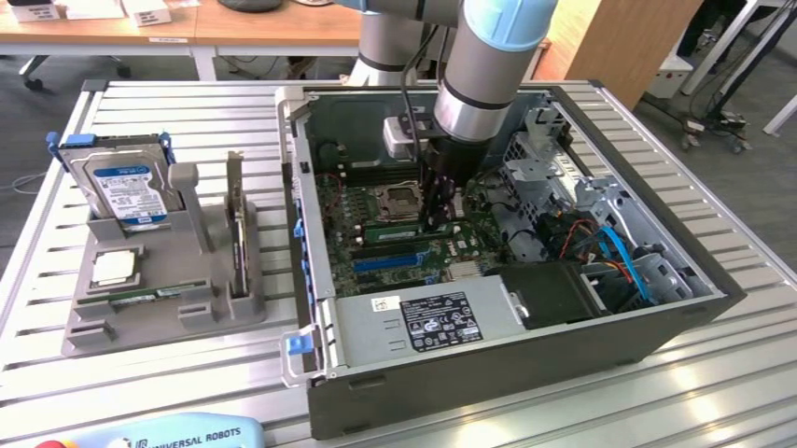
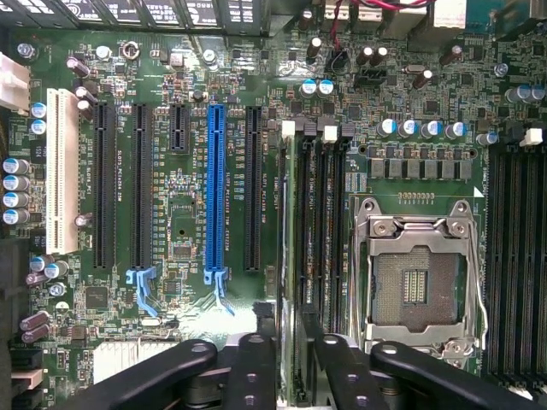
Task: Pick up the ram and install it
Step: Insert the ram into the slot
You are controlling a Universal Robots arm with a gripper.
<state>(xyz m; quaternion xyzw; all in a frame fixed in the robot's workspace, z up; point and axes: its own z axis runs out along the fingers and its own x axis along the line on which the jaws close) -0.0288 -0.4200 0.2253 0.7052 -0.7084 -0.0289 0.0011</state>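
Observation:
The ram (image 2: 291, 213) is seen edge-on as a thin green stick standing in a memory slot beside the processor socket (image 2: 414, 282) on the motherboard. My gripper (image 2: 291, 342) straddles one end of it, with a black finger (image 2: 252, 367) on one side and the other finger (image 2: 333, 367) opposite. Both stand slightly off the stick, so the jaws are open. In the exterior view the gripper (image 1: 439, 219) reaches down into the open computer case (image 1: 498, 373), next to the socket (image 1: 396, 198).
Empty black memory slots (image 2: 329, 222) lie next to the ram, and expansion slots, one blue (image 2: 214, 196), lie beyond. On the exterior view's left a grey holder (image 1: 88, 327) carries a hard drive (image 1: 125, 187), a silver chip (image 1: 112, 269), a tall card (image 1: 237, 224) and another green stick (image 1: 156, 297).

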